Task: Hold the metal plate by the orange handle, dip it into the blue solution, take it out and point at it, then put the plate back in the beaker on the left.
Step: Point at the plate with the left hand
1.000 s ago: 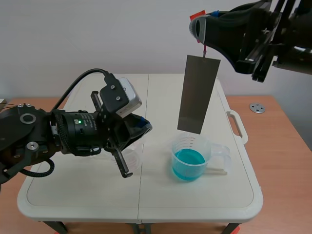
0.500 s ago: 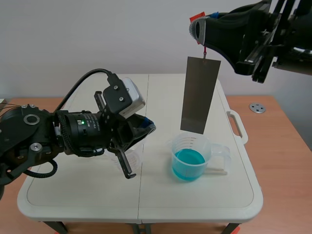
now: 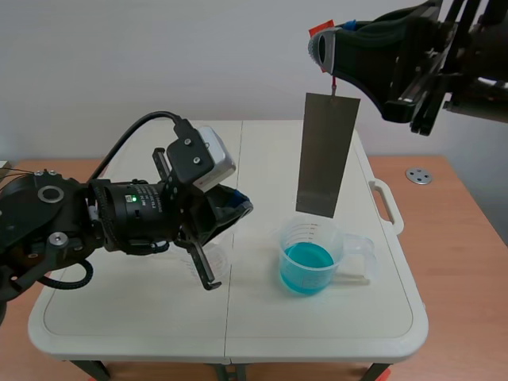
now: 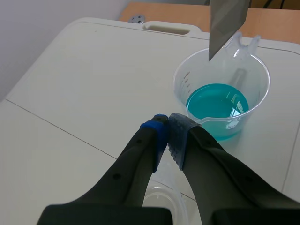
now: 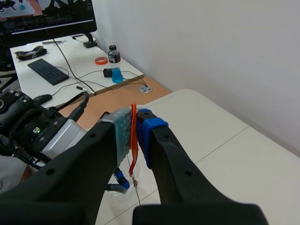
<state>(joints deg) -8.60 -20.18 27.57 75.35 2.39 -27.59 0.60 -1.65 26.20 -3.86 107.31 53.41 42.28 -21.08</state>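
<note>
Overhead, right end effector (image 3: 324,49) dangles plate (image 3: 325,155) above blue solution (image 3: 306,267).

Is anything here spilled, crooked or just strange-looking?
Nothing is spilled: the blue solution sits inside its beaker, and the table around it looks dry. The only oddity is the plate, dangling slightly tilted from the right hand by its orange handle, clear above the beaker.

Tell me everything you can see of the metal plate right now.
The metal plate is a long, thin, dull grey rectangle, hanging upright, slightly tilted, from a thin orange handle pinched in the right hand. Its lower edge hangs just above the beaker of blue solution, clear of the liquid.
</note>
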